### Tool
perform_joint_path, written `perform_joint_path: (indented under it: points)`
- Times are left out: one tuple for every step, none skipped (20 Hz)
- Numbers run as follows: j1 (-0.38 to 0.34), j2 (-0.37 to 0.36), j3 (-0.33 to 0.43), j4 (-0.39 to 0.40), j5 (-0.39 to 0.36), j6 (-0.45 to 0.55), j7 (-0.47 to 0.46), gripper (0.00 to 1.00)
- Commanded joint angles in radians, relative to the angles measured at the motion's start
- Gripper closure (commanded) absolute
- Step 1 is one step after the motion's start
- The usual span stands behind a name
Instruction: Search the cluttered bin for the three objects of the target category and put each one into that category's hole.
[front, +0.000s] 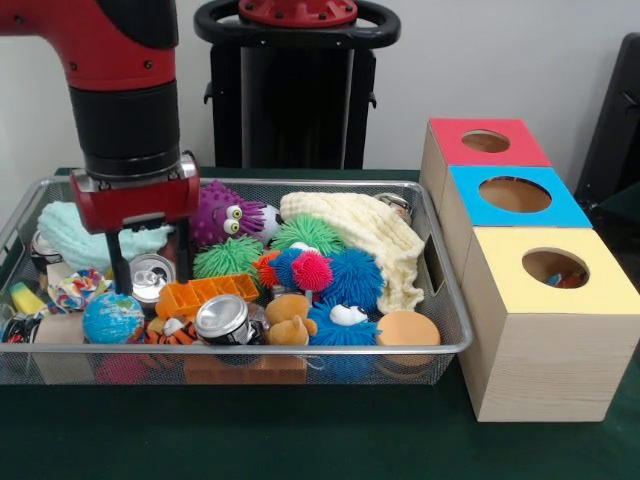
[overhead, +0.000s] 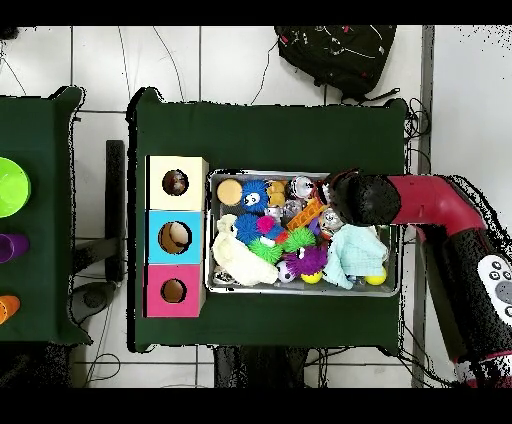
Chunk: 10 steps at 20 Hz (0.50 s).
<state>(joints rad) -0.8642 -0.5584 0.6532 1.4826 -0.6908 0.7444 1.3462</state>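
Note:
My gripper (front: 152, 262) is down in the left part of the wire bin (front: 440, 345). Its two black fingers (front: 120, 265) stand apart on either side of a silver can (front: 152, 278), so it is open around the can. A second silver can (front: 224, 318) lies near the bin's front, and a third can (front: 44, 250) shows at the left edge. The overhead view has the arm's black wrist (overhead: 355, 198) covering the gripper over the bin's right end. Three wooden boxes carry holes: red (front: 486, 141), blue (front: 515, 194) and yellow (front: 555, 268).
The bin is crowded with spiky rubber balls (front: 352, 278), a purple toy monster (front: 228, 212), a cream cloth (front: 365, 235), a mint cloth (front: 70, 232), a globe ball (front: 113, 318), an orange tray (front: 205, 293) and a bear (front: 290, 322). Something coloured lies inside the yellow box.

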Motion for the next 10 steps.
perform_joint_path:
  points:
    - [-0.010,0.025,-0.024,0.021,-0.124,0.007,-0.252,0.00]
    - [-0.023,0.000,-0.031,0.057,-0.125,0.009,-0.244,0.00]
    - [-0.035,-0.025,-0.038,0.093,-0.126,0.010,-0.236,0.00]
    - [-0.053,-0.040,-0.040,0.121,-0.125,0.004,-0.231,0.00]
    - [-0.076,-0.049,-0.041,0.147,-0.125,-0.011,-0.223,0.00]
    - [-0.094,-0.058,-0.040,0.163,-0.124,-0.019,-0.217,0.00]
    - [-0.110,-0.071,-0.036,0.177,-0.122,-0.015,-0.225,0.00]
    - [-0.121,-0.080,-0.034,0.181,-0.117,0.002,-0.235,0.00]
    - [-0.143,-0.083,-0.023,0.189,-0.112,0.007,-0.246,0.00]
    - [-0.159,-0.084,-0.021,0.195,-0.108,0.008,-0.250,0.00]
